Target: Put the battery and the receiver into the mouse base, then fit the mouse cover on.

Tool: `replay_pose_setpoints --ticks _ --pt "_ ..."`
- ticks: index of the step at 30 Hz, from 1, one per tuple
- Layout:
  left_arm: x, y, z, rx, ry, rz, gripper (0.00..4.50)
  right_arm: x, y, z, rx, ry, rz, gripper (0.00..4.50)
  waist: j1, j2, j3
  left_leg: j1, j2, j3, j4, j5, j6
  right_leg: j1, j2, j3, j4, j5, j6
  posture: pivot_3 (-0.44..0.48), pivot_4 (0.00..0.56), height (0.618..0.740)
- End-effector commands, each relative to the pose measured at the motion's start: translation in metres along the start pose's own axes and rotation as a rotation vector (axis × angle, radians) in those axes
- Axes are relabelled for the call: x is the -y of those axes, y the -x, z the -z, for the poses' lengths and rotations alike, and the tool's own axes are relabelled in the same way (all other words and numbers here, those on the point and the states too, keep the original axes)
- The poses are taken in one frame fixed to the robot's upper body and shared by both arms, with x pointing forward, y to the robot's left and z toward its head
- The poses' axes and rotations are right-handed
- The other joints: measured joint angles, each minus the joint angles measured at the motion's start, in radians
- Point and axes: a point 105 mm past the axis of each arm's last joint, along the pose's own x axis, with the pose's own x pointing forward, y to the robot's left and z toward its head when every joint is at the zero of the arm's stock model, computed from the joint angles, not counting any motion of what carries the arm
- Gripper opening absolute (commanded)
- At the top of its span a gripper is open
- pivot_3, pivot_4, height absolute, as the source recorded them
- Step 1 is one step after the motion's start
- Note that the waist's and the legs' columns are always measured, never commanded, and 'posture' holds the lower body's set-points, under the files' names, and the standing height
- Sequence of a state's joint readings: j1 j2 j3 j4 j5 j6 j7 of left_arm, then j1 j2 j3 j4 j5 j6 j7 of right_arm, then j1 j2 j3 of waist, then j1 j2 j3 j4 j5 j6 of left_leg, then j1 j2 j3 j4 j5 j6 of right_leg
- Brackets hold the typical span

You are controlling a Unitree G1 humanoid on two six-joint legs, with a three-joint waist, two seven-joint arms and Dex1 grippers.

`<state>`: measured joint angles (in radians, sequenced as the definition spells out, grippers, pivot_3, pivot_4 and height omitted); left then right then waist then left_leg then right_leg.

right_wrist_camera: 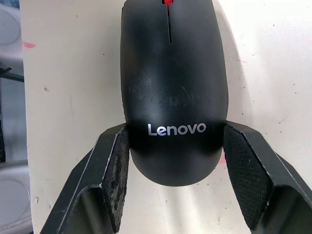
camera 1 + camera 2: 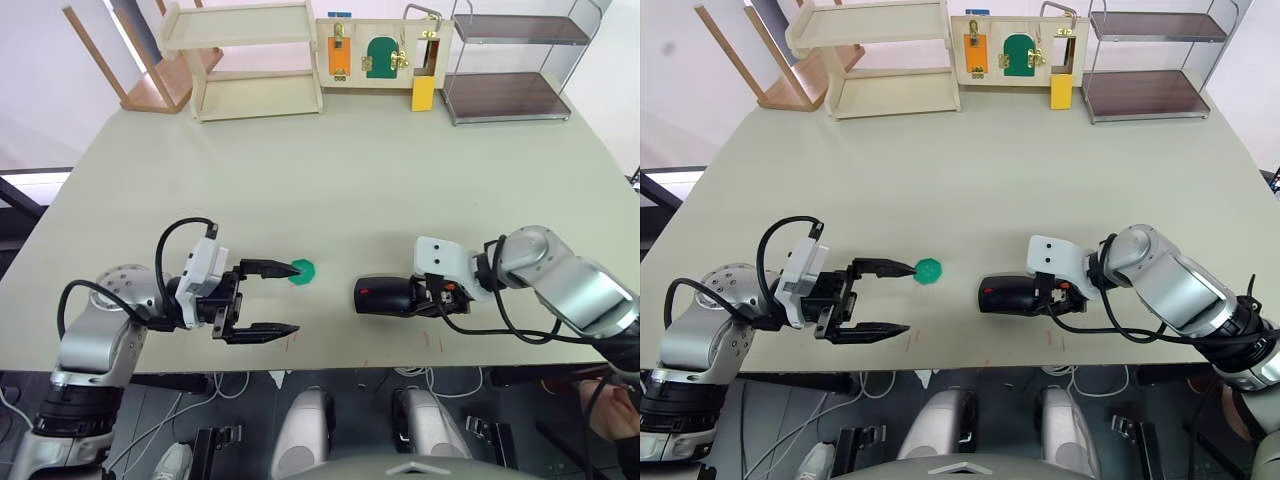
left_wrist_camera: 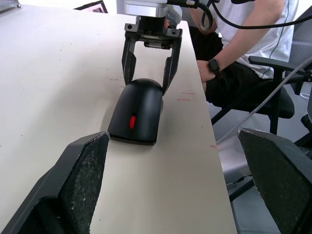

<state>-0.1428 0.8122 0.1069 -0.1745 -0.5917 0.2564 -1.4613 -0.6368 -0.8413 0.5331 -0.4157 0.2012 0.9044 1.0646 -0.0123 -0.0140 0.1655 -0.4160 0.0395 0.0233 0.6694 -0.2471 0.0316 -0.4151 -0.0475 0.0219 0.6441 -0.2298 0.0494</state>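
The mouse cover [image 2: 385, 296] sits closed on the mouse base, so they lie as one black mouse on the table's front right. A red wheel [image 3: 131, 122] shows at its nose and a Lenovo logo [image 1: 177, 128] on its back. My right gripper [image 2: 418, 297] straddles the mouse's rear end, both pads [image 1: 122, 165] touching its sides. About a hand's width left of the mouse's nose, my left gripper [image 2: 297, 297] is open and holds nothing. Battery and receiver are hidden.
A green octagonal disc [image 2: 302, 271] lies at the tip of my left gripper's far finger. A wooden shelf [image 2: 250, 60], a latch board [image 2: 380, 55] and a wire rack [image 2: 515, 65] line the far edge. A seated person [image 3: 243, 44] is beside the table.
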Motion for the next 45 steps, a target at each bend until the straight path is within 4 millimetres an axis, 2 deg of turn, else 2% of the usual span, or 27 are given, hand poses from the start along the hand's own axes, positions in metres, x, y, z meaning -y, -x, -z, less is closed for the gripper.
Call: replay_pose_setpoints --ticks 1,2,3,9,13,16,20,21,22,23,24,29,32,33,45 --pt "0.001 0.000 -0.005 0.009 -0.017 0.011 4.50 0.004 0.004 -0.006 0.014 0.039 0.026 3.52 0.000 0.000 0.000 0.000 0.000 0.000 0.000 0.000 0.000 0.000 0.000 0.000 0.000 0.000 0.000 0.000 0.150 0.740" --pt "0.001 0.000 -0.005 0.010 -0.017 0.011 4.50 0.004 0.004 -0.006 0.014 0.035 0.027 4.08 0.000 0.000 0.000 0.000 0.000 0.000 0.000 0.000 0.000 0.000 0.000 0.000 0.000 0.000 0.000 0.000 0.150 0.740" --pt "0.001 -0.001 -0.005 0.010 -0.017 0.011 4.50 0.004 0.004 -0.006 0.015 0.032 0.027 4.42 0.000 0.000 0.000 0.000 0.000 0.000 0.000 0.000 0.000 0.000 0.000 0.000 0.000 0.000 0.000 0.000 0.150 0.740" --pt "-0.001 -0.001 -0.006 0.012 -0.021 0.008 4.50 0.005 0.010 -0.009 0.034 0.040 0.025 4.47 0.000 0.000 0.000 0.000 0.000 0.000 0.000 0.000 0.000 0.000 0.000 0.000 0.000 0.000 0.000 0.000 0.150 0.740" --pt "-0.002 -0.001 -0.006 0.011 -0.021 0.008 4.50 0.002 0.019 -0.031 0.150 0.063 -0.005 4.47 0.000 0.000 0.000 0.000 0.000 0.000 0.000 0.000 0.000 0.000 0.000 0.000 0.000 0.000 0.000 0.000 0.150 0.740" --pt "-0.003 -0.002 -0.006 0.011 -0.023 0.008 4.50 0.000 0.025 -0.054 0.311 0.074 -0.020 4.47 -0.001 0.000 0.000 0.000 0.000 0.000 0.000 0.000 0.000 0.000 0.000 0.000 0.000 0.000 0.000 0.000 0.150 0.740" --pt "-0.004 -0.002 -0.007 0.011 -0.026 0.008 4.50 0.003 0.023 -0.062 0.363 0.073 0.009 4.47 0.001 0.000 0.000 0.000 0.000 0.000 0.000 0.000 0.000 0.000 0.001 -0.001 0.001 0.000 0.001 0.000 0.150 0.740" --pt "-0.004 -0.002 -0.007 0.012 -0.026 0.009 4.50 0.002 0.021 -0.063 0.365 0.072 0.006 3.82 0.002 0.000 0.000 0.000 0.000 0.001 0.000 0.000 0.000 0.000 0.000 -0.001 0.001 0.000 0.000 0.000 0.150 0.740" --pt "-0.004 -0.003 -0.007 0.012 -0.026 0.010 4.50 0.001 0.018 -0.065 0.369 0.074 0.005 3.82 0.002 0.000 0.000 0.000 0.000 0.001 0.000 0.000 0.000 0.000 0.000 -0.001 0.001 0.000 0.000 0.000 0.150 0.740" --pt "-0.004 -0.003 -0.008 0.013 -0.026 0.012 4.50 0.001 0.015 -0.067 0.370 0.078 0.011 3.17 0.001 0.000 0.000 0.000 0.000 0.001 0.000 0.000 0.000 0.000 0.000 -0.001 0.001 0.000 0.000 0.000 0.150 0.740" --pt "-0.004 -0.003 -0.008 0.012 -0.027 0.011 4.50 0.000 0.010 -0.069 0.370 0.080 0.015 2.88 0.000 0.000 0.000 0.000 0.000 0.000 0.000 0.000 0.000 0.000 0.000 0.000 0.001 0.000 0.000 0.000 0.150 0.740" --pt "-0.004 -0.003 -0.008 0.011 -0.028 0.009 4.50 0.001 -0.007 -0.079 0.383 0.062 0.034 2.88 -0.002 0.000 0.000 0.000 0.000 0.001 0.000 0.000 0.000 0.000 0.001 -0.001 0.002 0.000 0.000 0.000 0.150 0.740" --pt "-0.005 -0.003 -0.008 0.009 -0.030 0.008 4.50 0.001 -0.012 -0.083 0.382 0.066 0.036 2.08 -0.001 0.000 0.000 0.000 0.000 0.001 0.000 0.000 0.000 0.000 0.001 -0.001 0.002 0.000 0.000 0.000 0.150 0.740" --pt "-0.005 -0.002 -0.008 0.008 -0.031 0.008 4.50 0.002 -0.014 -0.083 0.372 0.070 0.041 1.65 -0.001 0.000 0.000 0.000 0.000 0.001 0.000 0.000 0.000 0.000 0.001 -0.001 0.002 0.000 0.000 0.000 0.150 0.740" --pt "-0.004 -0.003 -0.007 0.007 -0.026 0.014 4.50 0.001 -0.034 -0.069 0.232 0.014 0.012 1.65 -0.001 0.000 0.000 0.000 0.000 0.001 0.000 0.000 0.000 0.000 0.001 -0.001 0.002 0.000 0.000 0.000 0.150 0.740"
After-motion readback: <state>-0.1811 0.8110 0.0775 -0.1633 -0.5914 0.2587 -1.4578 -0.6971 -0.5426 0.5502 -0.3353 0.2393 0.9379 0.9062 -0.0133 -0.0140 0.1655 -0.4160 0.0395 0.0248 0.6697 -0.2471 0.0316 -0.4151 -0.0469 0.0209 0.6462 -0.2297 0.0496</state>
